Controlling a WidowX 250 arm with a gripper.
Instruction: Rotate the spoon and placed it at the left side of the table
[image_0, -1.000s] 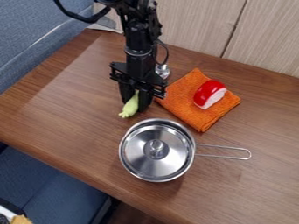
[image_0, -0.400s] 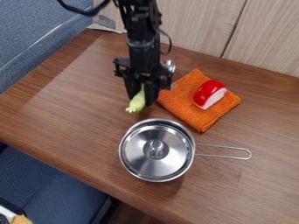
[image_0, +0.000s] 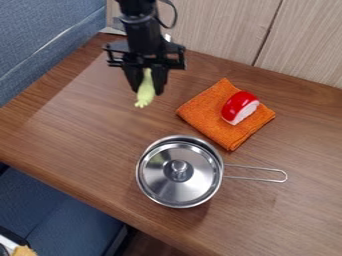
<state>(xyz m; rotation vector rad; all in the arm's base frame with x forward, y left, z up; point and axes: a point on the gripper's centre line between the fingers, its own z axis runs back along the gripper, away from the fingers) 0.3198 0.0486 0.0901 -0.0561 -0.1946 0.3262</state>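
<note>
Gripping the spoon (image_0: 144, 96), the claw (image_0: 148, 92) hangs over the tabletop (image_0: 80, 125), the spoon's pale green end poking out toward the camera. To the claw's right in view lies an orange cloth (image_0: 204, 110) under a red-and-white toy (image_0: 238, 106); below the claw in view sits a lidded pan (image_0: 219, 172).

Soft, fairly bright light; pale sheen on the desk (image_0: 73, 130) beside the tool (image_0: 147, 93); glints on the lid (image_0: 159, 181) below it; faint shadow under the pot (image_0: 179, 205).
</note>
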